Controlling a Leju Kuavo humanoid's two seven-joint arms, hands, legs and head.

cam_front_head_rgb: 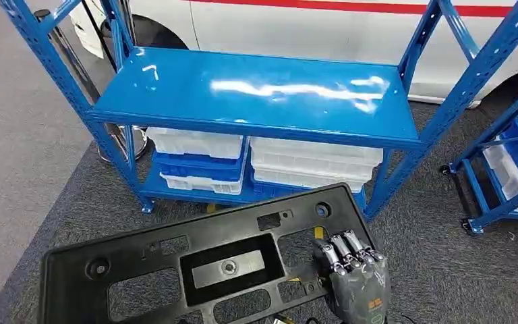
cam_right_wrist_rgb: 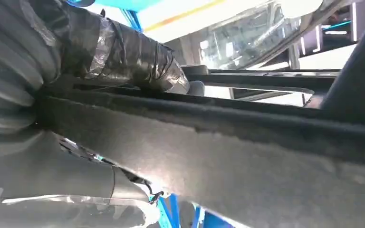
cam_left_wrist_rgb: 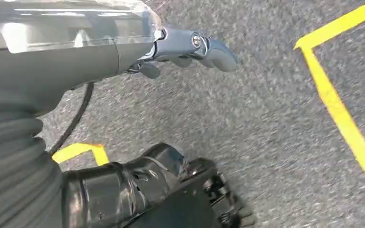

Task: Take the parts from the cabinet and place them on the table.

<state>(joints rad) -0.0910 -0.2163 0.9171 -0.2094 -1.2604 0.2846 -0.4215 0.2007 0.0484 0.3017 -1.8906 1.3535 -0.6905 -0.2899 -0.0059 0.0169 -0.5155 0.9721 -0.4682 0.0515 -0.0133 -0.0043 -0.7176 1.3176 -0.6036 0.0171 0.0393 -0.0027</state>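
Note:
A large black plastic panel point(cam_front_head_rgb: 195, 263) with several cut-outs hangs low in the head view, in front of the blue cabinet point(cam_front_head_rgb: 256, 91). My right hand point(cam_front_head_rgb: 357, 283) grips the panel's right end, fingers curled over its face. In the right wrist view the panel's edge point(cam_right_wrist_rgb: 247, 156) runs across the picture, with my taped thumb point(cam_right_wrist_rgb: 123, 52) pressed against it. My left hand point(cam_left_wrist_rgb: 180, 45) hangs over grey carpet, fingers stretched out and holding nothing. The cabinet's top shelf is bare.
White bins point(cam_front_head_rgb: 195, 143) point(cam_front_head_rgb: 313, 162) sit on the cabinet's lower shelves. A second blue rack point(cam_front_head_rgb: 506, 162) with white bins stands at the right. A white vehicle point(cam_front_head_rgb: 310, 27) is behind the cabinet. Yellow tape point(cam_left_wrist_rgb: 342, 114) marks the carpet.

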